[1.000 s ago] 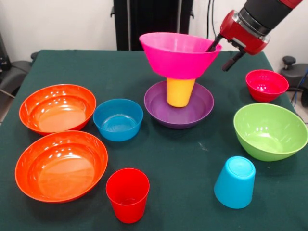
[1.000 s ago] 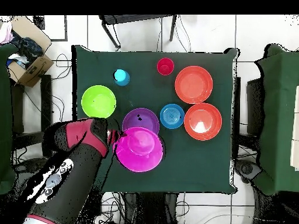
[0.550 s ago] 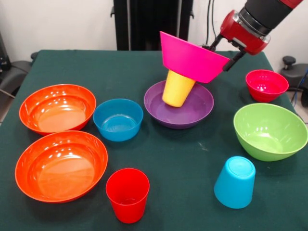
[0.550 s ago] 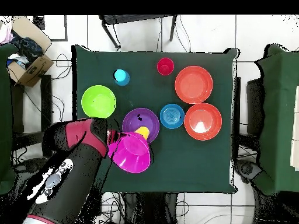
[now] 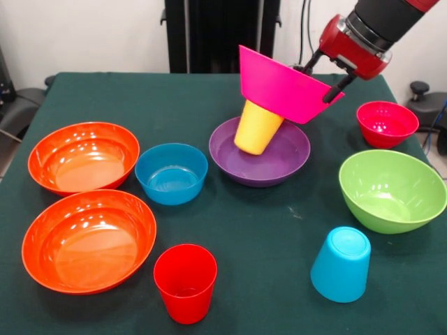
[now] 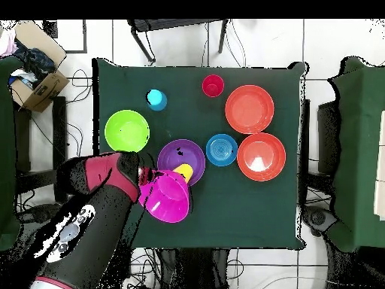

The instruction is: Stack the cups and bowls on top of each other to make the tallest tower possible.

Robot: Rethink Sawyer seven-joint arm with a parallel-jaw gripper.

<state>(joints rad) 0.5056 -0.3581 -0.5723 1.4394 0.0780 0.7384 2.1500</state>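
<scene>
Front view shows the gripper (image 5: 320, 75) pinching the magenta bowl's (image 5: 279, 85) rim, so it tips steeply on the leaning yellow cup (image 5: 257, 127) inside the purple bowl (image 5: 283, 162).

The arm (image 5: 380, 17) was a thick black cylinder ending in a glossy red wrist housing (image 5: 351, 45) with thin black fingers (image 5: 312, 61)

A robotics lab: a green cloth-covered table (image 6: 248, 211) stands on a white tiled floor (image 6: 75, 83) strewn with cables. An open cardboard box (image 6: 37, 75) sits upper left, overhead view.
</scene>
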